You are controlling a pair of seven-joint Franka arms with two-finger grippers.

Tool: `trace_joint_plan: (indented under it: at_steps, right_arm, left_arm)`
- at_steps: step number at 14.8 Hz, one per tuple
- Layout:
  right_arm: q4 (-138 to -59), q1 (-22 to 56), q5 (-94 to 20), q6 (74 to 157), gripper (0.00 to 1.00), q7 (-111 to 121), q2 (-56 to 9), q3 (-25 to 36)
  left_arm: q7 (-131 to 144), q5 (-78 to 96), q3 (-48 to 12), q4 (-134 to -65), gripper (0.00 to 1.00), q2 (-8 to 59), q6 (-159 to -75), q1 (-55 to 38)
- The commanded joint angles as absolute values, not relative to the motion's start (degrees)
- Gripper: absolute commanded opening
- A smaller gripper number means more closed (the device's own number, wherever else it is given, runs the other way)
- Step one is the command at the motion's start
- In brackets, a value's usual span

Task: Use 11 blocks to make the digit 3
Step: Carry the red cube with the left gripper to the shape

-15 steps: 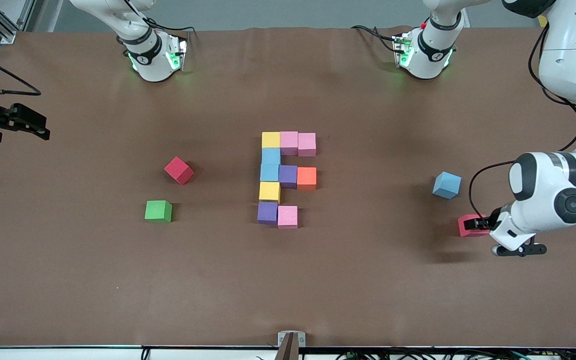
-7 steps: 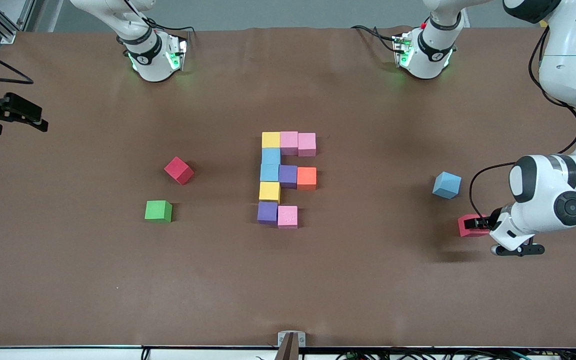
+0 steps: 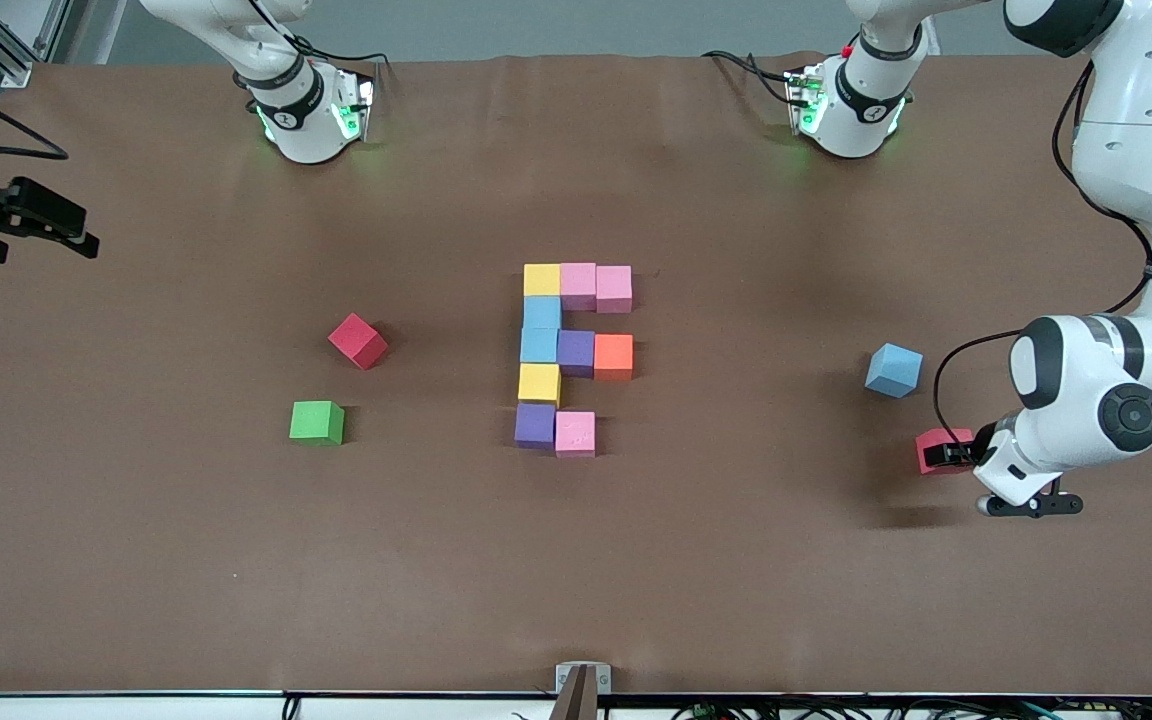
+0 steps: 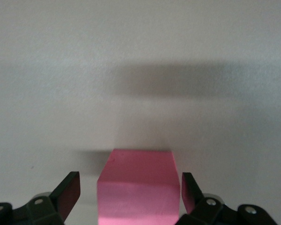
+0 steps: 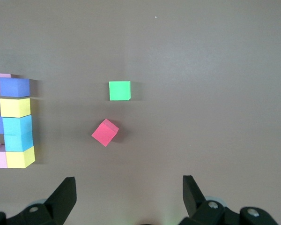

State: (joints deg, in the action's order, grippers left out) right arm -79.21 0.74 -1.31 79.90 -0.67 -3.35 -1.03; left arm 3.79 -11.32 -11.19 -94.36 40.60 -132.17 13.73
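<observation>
The jaws of the left gripper (image 4: 130,190) are spread around a red block (image 3: 936,448) on the desk (image 3: 736,560) near the left arm's end, gaps shown at both fingers. The right gripper (image 3: 36,222), jaws released, is held over the desk's opposite edge. Ten blocks of the unfinished digit 3 (image 3: 576,357) are centred, open desk all around.

Ten touching blocks (image 3: 573,350) sit mid-bench (image 3: 576,560). The left claw (image 3: 956,452) is at a red cube (image 3: 936,447) near the left arm's end; the right claw (image 3: 36,215) waits, raised, at the other.
</observation>
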Motion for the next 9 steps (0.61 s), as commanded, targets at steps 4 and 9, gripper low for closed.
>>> trace_joint_plan:
  at_steps: [4, 9]
  right_arm:
    - [-80.6, 1.14, 0.09, 79.98, 1.0, -2.37, -2.2, -0.97]
    - [-80.77, 0.88, -0.35, 79.8, 1.0, -2.37, -2.37, -0.88]
  left_arm:
    - [4.3, -11.07, -11.51, -94.75, 0.46, 41.31, -133.15, 13.97]
    - [10.98, -9.33, -12.91, -94.84, 0.06, 38.15, -131.49, 13.71]
